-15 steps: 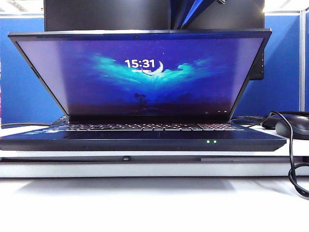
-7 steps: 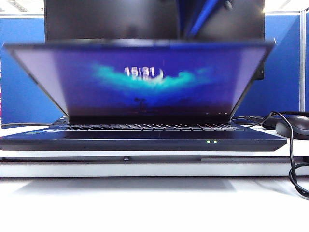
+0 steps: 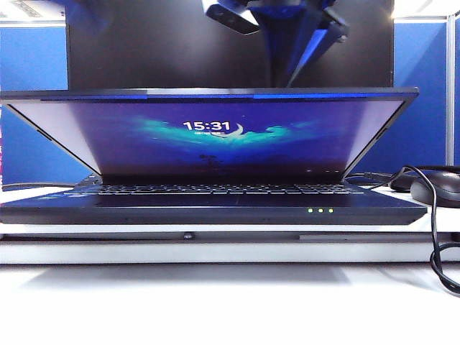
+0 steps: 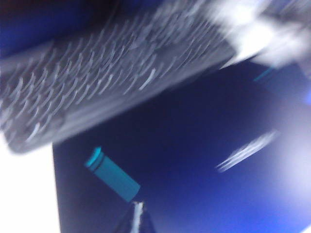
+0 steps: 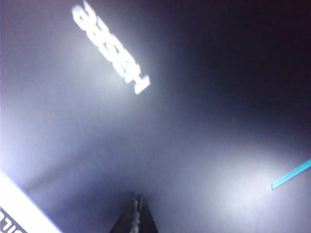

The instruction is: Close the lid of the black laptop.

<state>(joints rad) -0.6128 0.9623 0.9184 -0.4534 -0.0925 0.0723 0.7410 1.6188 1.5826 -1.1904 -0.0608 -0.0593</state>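
Roughly halfway: lid (image 3: pixel 208 136) tilted low over black laptop (image 3: pixel 215 205) on the desk (image 3: pixel 215 302) but not shut, right claw (image 5: pixel 135 213) pinched together against its back, left claw (image 4: pixel 136 218) likewise together, final press-down remaining.

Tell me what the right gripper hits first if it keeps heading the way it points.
Most likely the lid: in the right wrist view the right gripper points at its plain outer face, below the white logo. The view is blurred, so the gap is unclear.
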